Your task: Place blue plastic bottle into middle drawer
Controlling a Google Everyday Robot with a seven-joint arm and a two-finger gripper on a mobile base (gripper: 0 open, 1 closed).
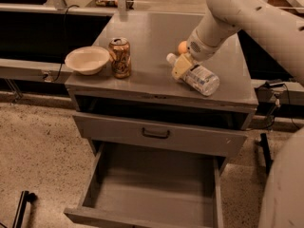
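One blue plastic bottle (pixel 199 77), clear and ribbed with a pale printed label and a white cap, lay on its side on the flat grey cabinet top (pixel 152 32), tilted so that its cap pointed up and left. The gripper (pixel 182 66), a cream-yellow piece at the end of a smooth white arm (pixel 237 13), sat over the bottle's neck, touching it just beside the cap. Whether it was clamped on the bottle or only resting against it could not be told.

Just behind the gripper lay a small round orange ball (pixel 183 47), partly hidden by the wrist. Well to the gripper's left stood an upright gold-brown can (pixel 119 57), and just beyond it a shallow, cream-coloured round bowl (pixel 87 60) near the top's left edge.

Below the gripper, under the front edge of the top, a grey drawer front (pixel 199 144) with a black handle (pixel 156 133) was closed. Lower still, the middle drawer (pixel 156 194) stood pulled out, a wide grey metal tray with a plain flat bottom and thin side walls, above a speckled floor (pixel 38 146).
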